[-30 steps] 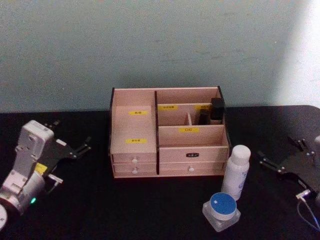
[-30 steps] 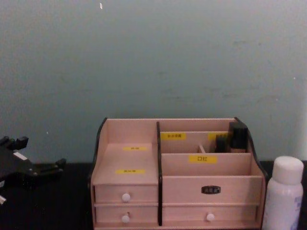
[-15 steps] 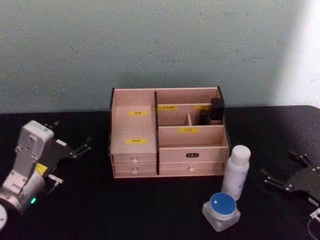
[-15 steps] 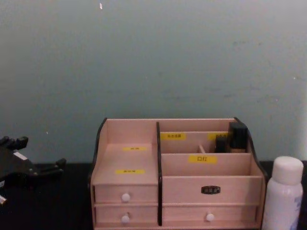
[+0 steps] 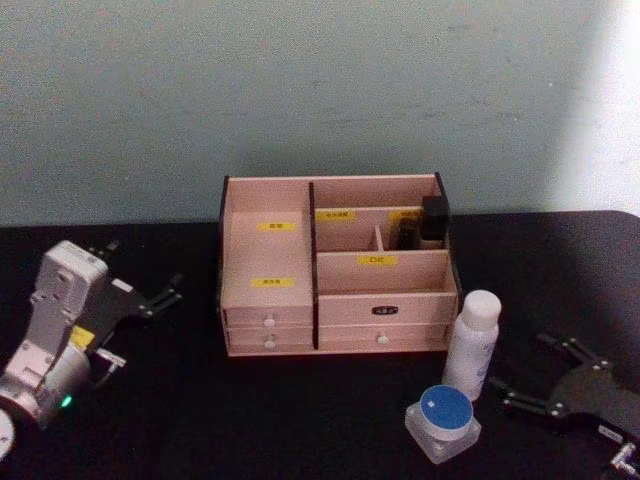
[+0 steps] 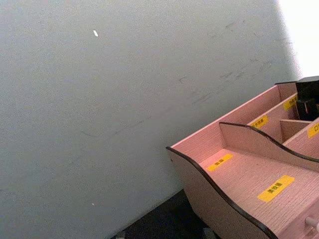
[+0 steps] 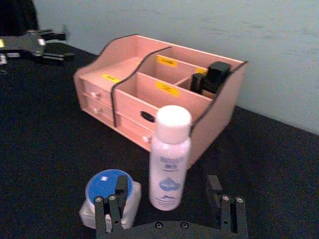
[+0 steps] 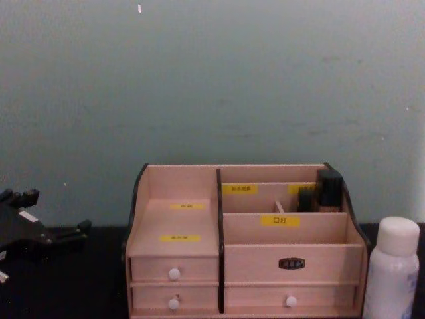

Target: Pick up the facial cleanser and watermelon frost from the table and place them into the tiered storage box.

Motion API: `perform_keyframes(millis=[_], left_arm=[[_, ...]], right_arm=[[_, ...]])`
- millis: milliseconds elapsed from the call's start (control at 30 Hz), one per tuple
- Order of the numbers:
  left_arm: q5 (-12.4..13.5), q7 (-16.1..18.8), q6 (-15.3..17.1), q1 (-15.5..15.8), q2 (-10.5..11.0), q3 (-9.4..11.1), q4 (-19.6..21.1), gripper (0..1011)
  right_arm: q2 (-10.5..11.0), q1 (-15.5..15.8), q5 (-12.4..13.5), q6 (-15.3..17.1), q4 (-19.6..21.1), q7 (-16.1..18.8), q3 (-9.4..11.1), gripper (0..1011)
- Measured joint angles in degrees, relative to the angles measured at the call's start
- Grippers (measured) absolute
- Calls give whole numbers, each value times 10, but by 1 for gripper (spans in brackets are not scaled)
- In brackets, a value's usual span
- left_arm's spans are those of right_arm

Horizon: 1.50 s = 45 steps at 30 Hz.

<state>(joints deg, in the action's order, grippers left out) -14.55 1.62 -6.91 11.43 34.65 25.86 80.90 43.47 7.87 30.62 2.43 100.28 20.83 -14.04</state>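
Right pincer (image 5: 518, 360) has moved nearer the white bottle (image 5: 472, 343), fingers spread. Bottle and jar (image 5: 442, 420) stand on table (image 5: 250, 420) before box (image 5: 385, 305). Advance level, grip mid-body, keep off jar. Left pincer (image 5: 135, 290) parked, spread.

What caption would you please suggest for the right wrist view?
Open right gripper faces the facial cleanser, watermelon frost beside it.

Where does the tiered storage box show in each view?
Head: tiered storage box at centre.
Chest: tiered storage box at bottom centre.
Left wrist: tiered storage box close up, left side wall nearest.
Right wrist: tiered storage box behind the facial cleanser.
Shared landmark: black item in its rear right compartment.
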Motion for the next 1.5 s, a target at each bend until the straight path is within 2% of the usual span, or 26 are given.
perform_keyframes(millis=[233,567,933,1500], left_arm=[[0,0,0,0,0,0,0,1001],[0,0,0,0,0,0,0,1002],[0,0,0,0,0,0,0,1001],[0,0,0,0,0,0,0,1001]], right_arm=[[-14,-14,1,14,-6,23,-7,1003],[-48,-37,-24,24,-29,20,-12,1002],[-83,-62,-37,25,-57,24,-13,1003],[-107,-91,-53,26,-84,31,-22,1003]])
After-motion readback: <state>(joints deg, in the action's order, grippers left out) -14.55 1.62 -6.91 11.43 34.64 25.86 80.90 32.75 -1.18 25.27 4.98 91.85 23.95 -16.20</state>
